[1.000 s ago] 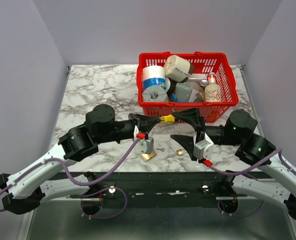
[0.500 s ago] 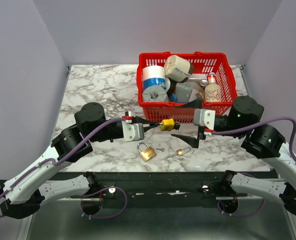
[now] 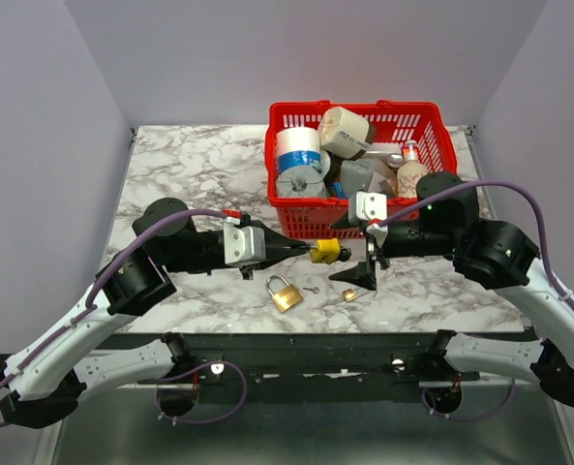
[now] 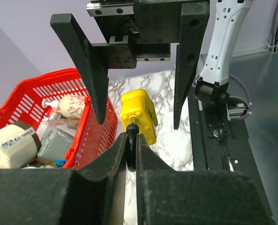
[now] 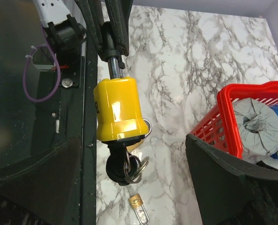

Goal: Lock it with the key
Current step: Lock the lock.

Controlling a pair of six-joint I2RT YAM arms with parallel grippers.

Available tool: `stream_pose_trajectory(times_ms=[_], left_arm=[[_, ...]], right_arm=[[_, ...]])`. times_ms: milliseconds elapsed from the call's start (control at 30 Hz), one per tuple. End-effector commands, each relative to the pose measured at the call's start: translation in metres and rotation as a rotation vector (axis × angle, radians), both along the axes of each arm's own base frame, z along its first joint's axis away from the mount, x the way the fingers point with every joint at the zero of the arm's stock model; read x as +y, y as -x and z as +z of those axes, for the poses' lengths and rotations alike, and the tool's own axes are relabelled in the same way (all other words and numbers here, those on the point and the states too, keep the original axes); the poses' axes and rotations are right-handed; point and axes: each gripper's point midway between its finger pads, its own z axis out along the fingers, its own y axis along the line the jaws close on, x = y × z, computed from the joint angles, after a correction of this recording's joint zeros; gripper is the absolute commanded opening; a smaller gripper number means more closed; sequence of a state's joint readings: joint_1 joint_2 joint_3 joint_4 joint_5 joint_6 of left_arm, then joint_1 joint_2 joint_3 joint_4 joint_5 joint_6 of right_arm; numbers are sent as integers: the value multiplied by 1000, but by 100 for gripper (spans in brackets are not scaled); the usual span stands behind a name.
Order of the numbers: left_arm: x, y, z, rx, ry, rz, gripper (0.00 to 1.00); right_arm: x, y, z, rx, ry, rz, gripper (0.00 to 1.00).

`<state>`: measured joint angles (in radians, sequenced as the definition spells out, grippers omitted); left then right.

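At mid-table, yellow padlock: held off the marble table, just at 6 o'clock of the red basket. In the top view it lies sideways, with its shackle end toward 9 o'clock.
Left gripper: extends from 9 o'clock. Its jaws are almost closed, pinching the metal shackle of the yellow padlock.
Key: black-headed, seated in the end of the yellow padlock opposite the shackle, toward 3 o'clock in the top view. A wire ring hangs from its head.
Right gripper: extends from 3 o'clock with its jaws spread wide, holding nothing. One finger stands at 12 o'clock and the other at 6 o'clock of the yellow padlock. The left wrist view shows a gap on each side.
Brass padlock: flat on the table at 7 o'clock of the yellow padlock.
Loose key: small, on the table between the brass padlock and the small brass lock.
Small brass lock: on the table at 5 o'clock of the yellow padlock, just beside the right gripper's nearer finger.
Red basket: at 1 o'clock on the table. It holds a white-and-blue tape roll, a grey roll, a bottle and other items.
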<state>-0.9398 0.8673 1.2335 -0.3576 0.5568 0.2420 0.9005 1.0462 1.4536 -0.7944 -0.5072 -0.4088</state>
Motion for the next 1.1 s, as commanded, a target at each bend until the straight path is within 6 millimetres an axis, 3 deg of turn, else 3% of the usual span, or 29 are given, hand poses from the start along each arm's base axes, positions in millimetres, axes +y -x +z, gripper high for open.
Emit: stream_pose_trajectory(times_ms=[0, 400, 500, 533, 700, 733, 933, 1000, 1067], left_arm=[[2, 11, 26, -41, 89, -51, 0], [-3, 20, 29, 3, 110, -108, 0], [-3, 20, 30, 0, 112, -108, 0], [-3, 19, 31, -3, 116, -106, 0], [-4, 18, 27, -4, 106, -104, 0], [-4, 18, 27, -6, 105, -102, 0], [-4, 15, 24, 0, 98, -88, 0], [-4, 15, 24, -6, 99, -86, 0], [-5, 13, 23, 3, 95, -80, 0]], right_arm=[[-1, 11, -4, 53, 19, 31, 98], [13, 13, -3, 84, 9, 86, 90], [14, 13, -1, 82, 3, 97, 82], [15, 15, 0, 85, 0, 108, 73], [18, 17, 2, 88, -5, 129, 65], [18, 17, 2, 87, -5, 133, 60], [19, 17, 3, 78, -6, 137, 58], [19, 16, 3, 70, -4, 142, 44], [19, 18, 3, 72, -2, 151, 24]])
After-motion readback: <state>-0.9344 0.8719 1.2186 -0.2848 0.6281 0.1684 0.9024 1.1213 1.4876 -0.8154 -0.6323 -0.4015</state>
